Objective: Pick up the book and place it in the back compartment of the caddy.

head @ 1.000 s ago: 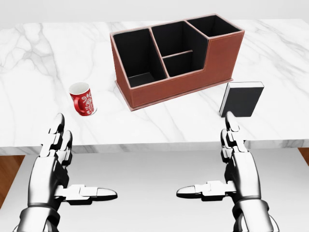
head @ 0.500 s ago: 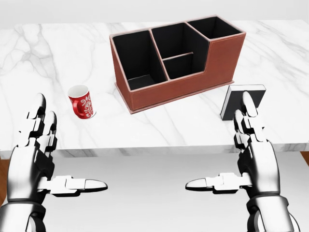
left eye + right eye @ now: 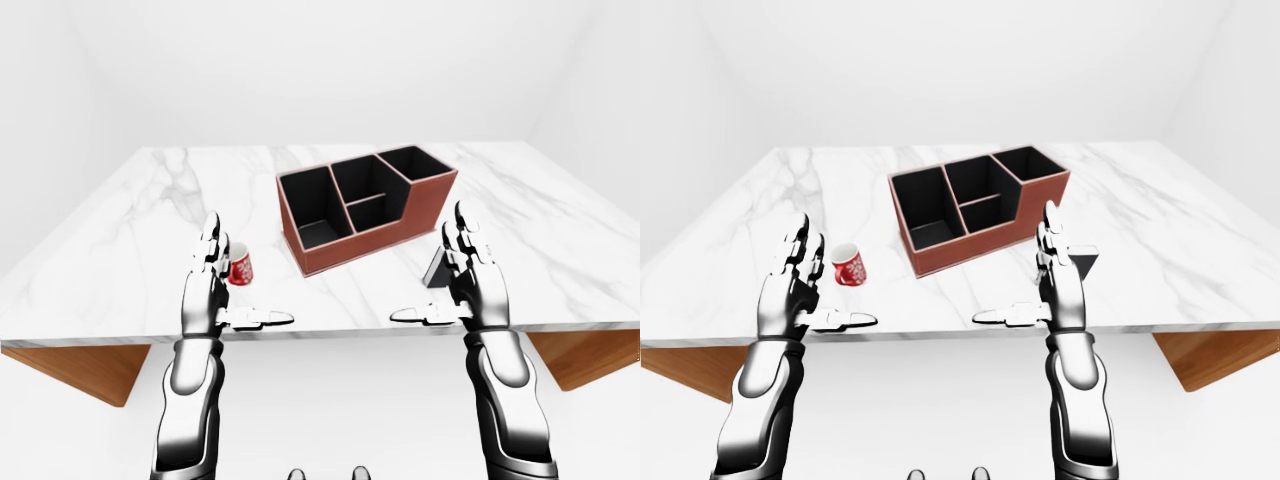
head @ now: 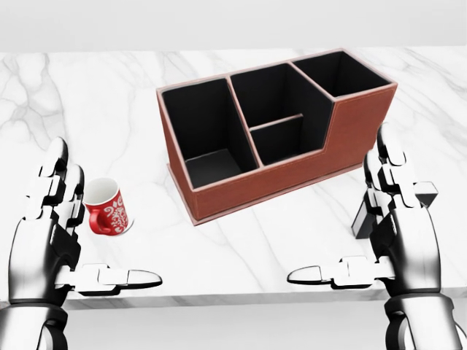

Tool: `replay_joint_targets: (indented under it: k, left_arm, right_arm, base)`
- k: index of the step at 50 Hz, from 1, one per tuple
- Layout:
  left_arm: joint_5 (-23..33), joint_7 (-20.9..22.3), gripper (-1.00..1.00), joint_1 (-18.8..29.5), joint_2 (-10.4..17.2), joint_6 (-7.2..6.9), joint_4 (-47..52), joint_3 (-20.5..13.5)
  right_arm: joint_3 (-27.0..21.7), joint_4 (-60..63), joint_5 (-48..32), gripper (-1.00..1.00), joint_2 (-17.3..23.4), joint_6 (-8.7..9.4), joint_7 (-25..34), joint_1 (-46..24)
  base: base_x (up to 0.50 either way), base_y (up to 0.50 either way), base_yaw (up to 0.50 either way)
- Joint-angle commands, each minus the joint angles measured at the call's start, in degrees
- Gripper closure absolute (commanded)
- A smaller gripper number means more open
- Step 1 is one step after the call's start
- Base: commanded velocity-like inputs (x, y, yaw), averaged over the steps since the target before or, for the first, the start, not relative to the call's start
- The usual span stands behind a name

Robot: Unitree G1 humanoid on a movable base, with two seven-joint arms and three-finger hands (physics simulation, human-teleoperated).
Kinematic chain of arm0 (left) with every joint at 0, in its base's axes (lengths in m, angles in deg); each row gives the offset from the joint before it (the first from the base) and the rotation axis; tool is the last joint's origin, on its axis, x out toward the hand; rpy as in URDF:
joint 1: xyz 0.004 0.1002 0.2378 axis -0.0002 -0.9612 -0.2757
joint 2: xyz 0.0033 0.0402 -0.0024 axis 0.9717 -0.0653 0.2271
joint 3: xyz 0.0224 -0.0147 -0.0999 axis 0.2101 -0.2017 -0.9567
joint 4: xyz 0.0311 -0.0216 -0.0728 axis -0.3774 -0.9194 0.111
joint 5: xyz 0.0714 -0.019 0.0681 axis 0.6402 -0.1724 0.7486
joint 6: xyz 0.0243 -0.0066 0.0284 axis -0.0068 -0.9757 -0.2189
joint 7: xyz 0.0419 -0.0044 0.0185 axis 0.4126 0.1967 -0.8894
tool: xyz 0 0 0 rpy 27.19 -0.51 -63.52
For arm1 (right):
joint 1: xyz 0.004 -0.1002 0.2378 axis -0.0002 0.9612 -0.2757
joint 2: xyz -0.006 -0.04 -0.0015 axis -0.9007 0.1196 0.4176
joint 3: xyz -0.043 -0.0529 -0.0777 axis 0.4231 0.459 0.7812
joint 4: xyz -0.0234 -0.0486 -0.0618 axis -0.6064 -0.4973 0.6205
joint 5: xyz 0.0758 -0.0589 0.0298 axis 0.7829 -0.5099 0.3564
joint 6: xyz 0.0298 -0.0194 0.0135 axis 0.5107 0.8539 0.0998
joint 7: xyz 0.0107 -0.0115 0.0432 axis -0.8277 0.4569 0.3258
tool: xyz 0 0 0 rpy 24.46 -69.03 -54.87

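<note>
The dark book (image 3: 436, 268) stands upright on the white marble table (image 4: 241, 248), just right of the caddy. In the head view only its edges (image 4: 426, 193) show past my right hand. The reddish-brown caddy (image 4: 270, 182) has black compartments; its tall compartment (image 4: 339, 73) is at the top right in the head view. My right hand (image 4: 343, 219) is open, fingers up, thumb pointing left, in front of the book and not holding it. My left hand (image 4: 87, 255) is open and empty beside the mug.
A red mug with a white pattern (image 4: 108, 208) stands left of the caddy, next to my left hand's fingers (image 4: 55, 189). The table's near edge (image 4: 233, 297) runs along the bottom of the head view. Wooden table supports (image 3: 70, 365) show below.
The camera has moved closer to the table, so the caddy, mug and book look larger and lower. Both hands are now over the table's edge. My right hand now covers most of the book.
</note>
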Motion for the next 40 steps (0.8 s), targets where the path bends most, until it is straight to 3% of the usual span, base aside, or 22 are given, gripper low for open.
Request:
replay_joint_targets:
  k: [1,36,40]
  left_arm:
    - [0.1,0.1,-1.0,-0.1,0.0,0.0,0.3,0.0]
    - [-0.1,0.3,-1.0,0.0,0.1,0.0,2.7,-0.5]
    - [-0.1,0.3,-1.0,0.1,0.1,0.0,2.8,-0.6]
  right_arm:
    - [-0.1,0.2,-0.3,-1.0,0.0,0.0,0.1,0.0]
    - [-0.2,1.7,-0.7,-1.0,0.0,0.0,0.0,-0.2]
    - [0.0,1.1,-1.4,-1.0,0.0,0.0,-0.6,-0.5]
  base:
    - [0.5,0.0,0.0]
    - [0.5,0.0,0.0]
    - [0.12,0.0,0.0]
